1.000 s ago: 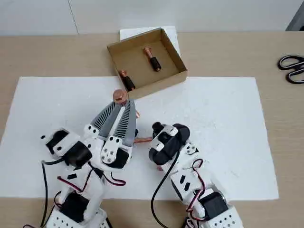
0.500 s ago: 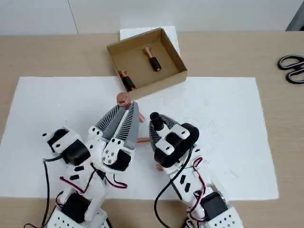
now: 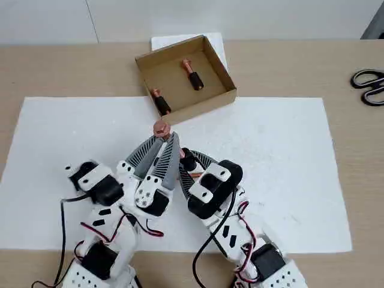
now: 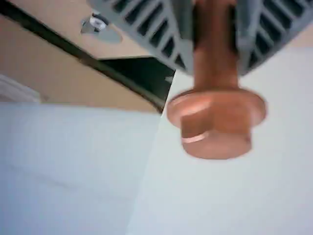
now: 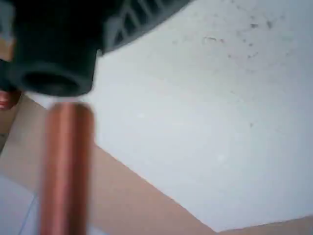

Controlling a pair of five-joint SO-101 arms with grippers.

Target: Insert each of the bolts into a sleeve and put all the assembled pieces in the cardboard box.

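Bolt [image 4: 215,115]: copper, clamped by the shank between the grey ribbed fingers of the left end effector [image 3: 165,140]. Flanged hexagonal head projecting past the fingertips, pointing toward the cardboard box [image 3: 223,77]. Held above the white paper sheet [image 3: 288,162], just short of the box's near wall.

Left end effector: narrow, gripping the bolt shank.

Right end effector [image 3: 187,160]: narrow, gripping a black sleeve [image 5: 51,58]. Positioned just beside the left end effector, over the same sheet, with both sets of fingertips angled toward one another.

Sleeve: open end facing outward in the right wrist view. Copper shank [image 5: 66,166] just beside that opening and roughly in line with it. Cannot tell whether touching, nor which bolt the shank belongs to.

Cardboard box: open at the top, resting on the desk [image 3: 72,66] at the far edge of the paper sheet, partly over a smaller white sheet [image 3: 217,41]. Contains two assembled pieces, each a copper bolt seated in a black sleeve: one [image 3: 192,74] near the middle of the box floor, one [image 3: 160,102] near the corner closest to the arms. Apart from each other.

Scissors [image 3: 369,86]: black-handled, on the desk far to the right, well apart from the box and both arms.
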